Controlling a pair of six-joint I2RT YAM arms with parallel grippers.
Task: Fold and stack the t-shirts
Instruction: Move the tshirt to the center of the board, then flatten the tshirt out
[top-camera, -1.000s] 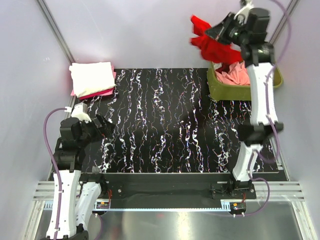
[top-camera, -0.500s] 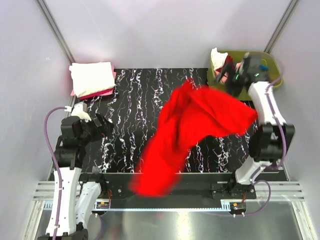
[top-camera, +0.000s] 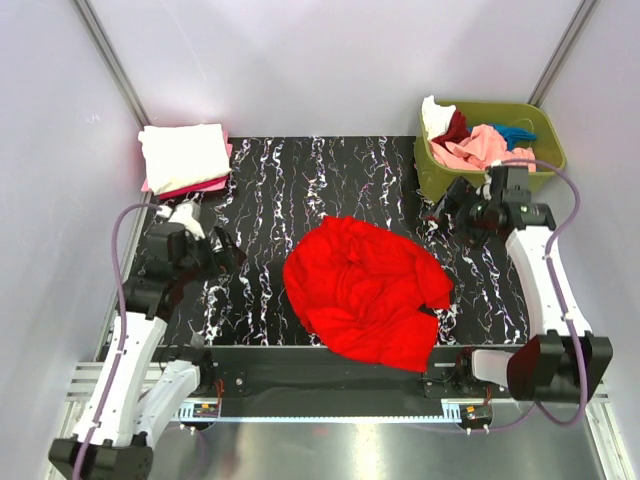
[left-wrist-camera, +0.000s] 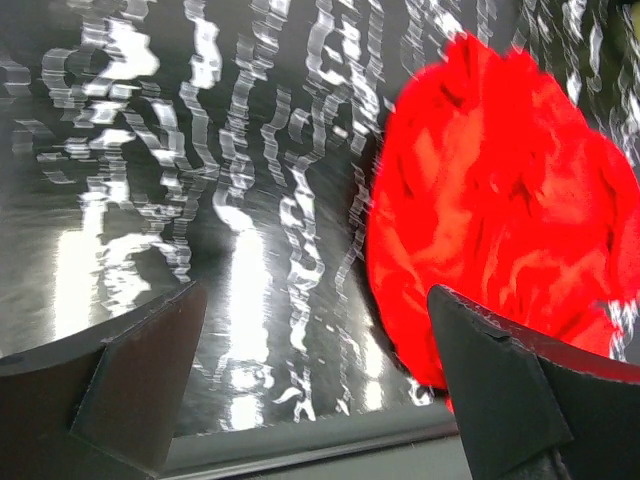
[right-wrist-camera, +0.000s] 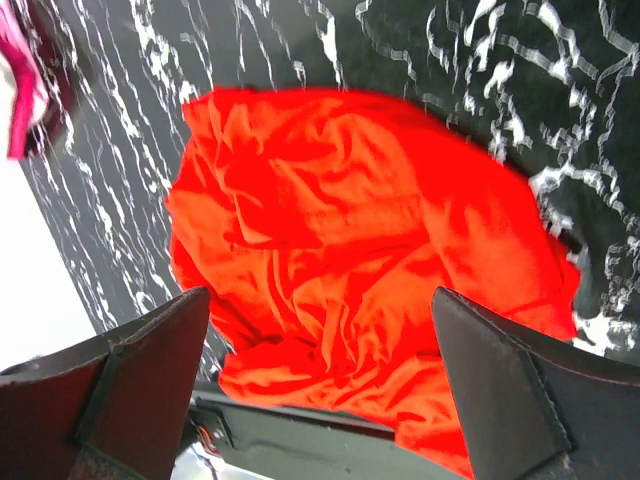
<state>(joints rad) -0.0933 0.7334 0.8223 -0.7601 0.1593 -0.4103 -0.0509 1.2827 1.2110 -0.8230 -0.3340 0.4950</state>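
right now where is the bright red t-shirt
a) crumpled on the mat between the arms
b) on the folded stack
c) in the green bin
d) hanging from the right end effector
a: the bright red t-shirt lies crumpled on the black mat, and the right end effector is open and holds nothing.

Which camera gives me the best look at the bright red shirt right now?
Top external: the whole red shirt lies crumpled on the mat, outline complete. Right wrist shows its wrinkles closer, but its lower edge runs out of frame. Left wrist catches only part, blurred.
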